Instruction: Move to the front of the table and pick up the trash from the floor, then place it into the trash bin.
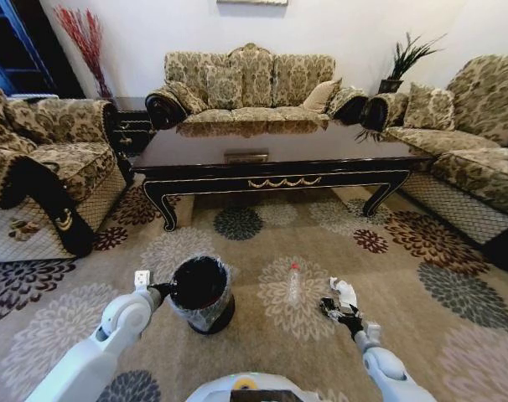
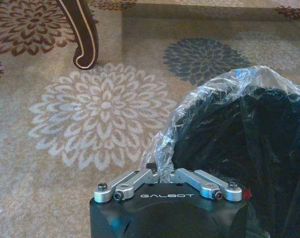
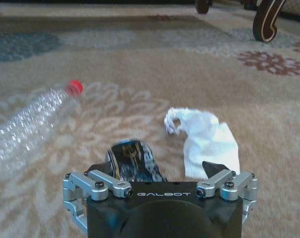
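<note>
A Galbot G1 is standing on the floor (image 1: pixel 455 335) of a sitting room, both arms reaching down at its feet. At about 1 o'clock from its base the right gripper (image 1: pixel 336 307) is sitting low over the trash: in the right wrist view its fingers (image 3: pixel 217 171) are spread open, with a dark scrap (image 3: pixel 132 161) lying between them close to the left-hand one, and a crumpled white paper (image 3: pixel 204 139) touching the other. A clear bottle (image 1: pixel 294 283) with a red cap is lying on its side at 12 o'clock, just beside the paper, on a pale medallion.

At about 11 o'clock the left gripper (image 1: pixel 163 290) is pressing against the rim of the bin (image 1: pixel 200 293). In the left wrist view its fingers are drawn together at the crinkly plastic liner (image 2: pixel 209 99); whether they are actually pinching the rim I cannot tell. The black bin is standing upright on the carpet, near the bottle and well short of the table.

Farther off at 12 o'clock the table (image 1: pixel 279 159) is spanning the room, its gold swag facing the robot and a carved leg (image 2: pixel 83 34) curling onto the carpet. Patterned sofas (image 1: pixel 254 84) are ringing it at 10, 12 and 2 o'clock.
</note>
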Tool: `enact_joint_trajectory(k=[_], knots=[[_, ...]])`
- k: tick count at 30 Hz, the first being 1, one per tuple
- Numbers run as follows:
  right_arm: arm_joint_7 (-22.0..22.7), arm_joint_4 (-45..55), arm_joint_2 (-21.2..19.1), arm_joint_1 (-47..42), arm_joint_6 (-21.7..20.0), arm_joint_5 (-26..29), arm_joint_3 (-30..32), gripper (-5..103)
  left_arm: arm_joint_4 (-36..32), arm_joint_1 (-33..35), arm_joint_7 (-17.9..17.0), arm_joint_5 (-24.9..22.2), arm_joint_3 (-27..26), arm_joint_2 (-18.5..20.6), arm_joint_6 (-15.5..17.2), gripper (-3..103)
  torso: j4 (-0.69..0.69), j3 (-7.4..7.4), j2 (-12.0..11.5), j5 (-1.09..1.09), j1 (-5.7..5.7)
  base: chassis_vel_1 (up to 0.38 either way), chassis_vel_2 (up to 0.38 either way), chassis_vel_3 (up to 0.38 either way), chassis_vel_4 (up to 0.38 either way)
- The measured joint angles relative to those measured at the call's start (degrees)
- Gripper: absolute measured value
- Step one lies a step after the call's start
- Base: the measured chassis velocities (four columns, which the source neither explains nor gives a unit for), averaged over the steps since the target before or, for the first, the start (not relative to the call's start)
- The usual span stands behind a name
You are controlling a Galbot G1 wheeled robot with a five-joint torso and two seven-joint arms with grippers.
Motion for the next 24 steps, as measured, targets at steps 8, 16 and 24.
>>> enact_joint_trajectory(k=[8,16,24], knots=[[-0.12,-3.03,1.21,2.03,0.19,0.21,-1.17,94,-0.58,0.28,-0.98,-0.71,0.02,-0.52,0.00,4,0.01,0.00,0.00,-0.01,0.00,0.000,0.000,0.000,0.000],[-0.05,-4.51,1.27,2.83,0.40,0.17,-1.29,67,-1.07,0.28,-0.79,-0.64,-0.81,-0.37,0.00,4,0.01,0.00,0.00,0.00,0.00,0.000,0.000,0.000,0.000],[0.26,-3.92,1.67,2.19,0.52,-0.76,-0.99,35,-1.31,0.92,-0.77,-0.36,-0.58,-0.88,0.00,4,-0.01,0.00,0.00,-0.02,0.00,0.000,0.000,0.000,0.000]])
